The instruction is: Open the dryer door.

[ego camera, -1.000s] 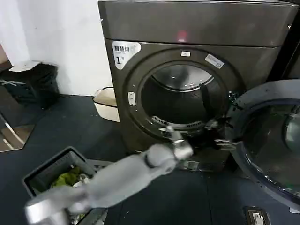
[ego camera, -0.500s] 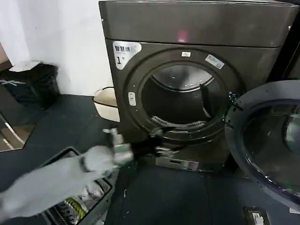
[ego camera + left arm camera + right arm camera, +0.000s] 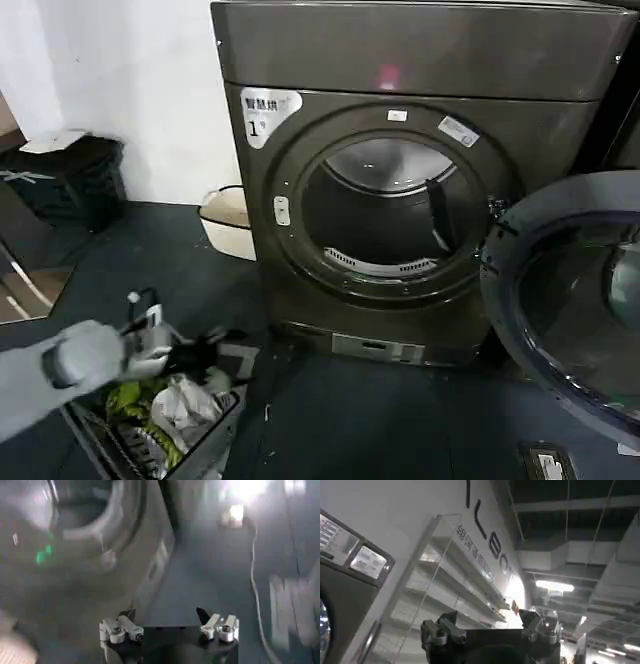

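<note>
My left claw [image 3: 205,352], jaws wide and empty, is hanging low over the laundry basket [image 3: 150,455]; the dryer door [image 3: 560,300] is standing open, well off to my right.

left claw [image 3: 215,357] pulled back from dryer [image 3: 420,180] opening, now over laundry basket [image 3: 165,445]

A dark laundry basket [image 3: 150,445] holding green and pale clothes stands on the dark floor [image 3: 380,420]; a cream tub [image 3: 228,222] sits against the white wall [image 3: 130,80], with a black bin [image 3: 70,180] well apart to its left
</note>
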Available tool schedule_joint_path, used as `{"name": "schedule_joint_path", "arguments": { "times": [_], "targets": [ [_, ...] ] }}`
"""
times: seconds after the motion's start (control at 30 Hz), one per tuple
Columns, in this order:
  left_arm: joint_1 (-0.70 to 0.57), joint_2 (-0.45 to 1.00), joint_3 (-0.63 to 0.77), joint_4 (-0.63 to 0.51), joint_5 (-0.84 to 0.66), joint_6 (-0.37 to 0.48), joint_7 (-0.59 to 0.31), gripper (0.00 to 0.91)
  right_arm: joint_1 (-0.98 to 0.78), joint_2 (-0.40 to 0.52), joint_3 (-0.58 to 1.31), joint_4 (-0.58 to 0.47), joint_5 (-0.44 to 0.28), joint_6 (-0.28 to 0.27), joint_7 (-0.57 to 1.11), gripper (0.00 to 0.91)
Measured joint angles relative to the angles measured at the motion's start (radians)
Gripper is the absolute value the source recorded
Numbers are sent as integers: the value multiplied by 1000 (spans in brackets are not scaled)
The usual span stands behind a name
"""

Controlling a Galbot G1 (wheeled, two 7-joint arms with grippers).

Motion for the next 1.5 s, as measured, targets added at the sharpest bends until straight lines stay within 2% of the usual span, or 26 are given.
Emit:
{"name": "schedule_joint_path", "arguments": {
  "times": [0.17,0.3,0.43,0.57,0.7,0.8,1.5],
  "targets": [
    [-5,66,0,17,154,5,73,907,3,-2,-4,-5,-1,1,-1,907],
    [29,107,-39,53,269,-66,173,907,7,-2,-15,-10,0,1,-1,907],
    [141,142,-171,99,386,-135,286,907,12,-5,-24,-12,0,1,-1,907],
    [256,164,-312,135,473,-173,328,907,14,-6,-27,-12,0,1,-1,907],
    [316,181,-386,142,524,-192,365,907,13,-6,-27,-5,0,0,-3,907],
    [336,184,-408,140,562,-203,377,907,13,-6,-25,-6,0,0,-3,907],
    [355,179,-435,149,575,-215,356,907,10,0,-20,5,0,-3,2,907]
  ]
}}
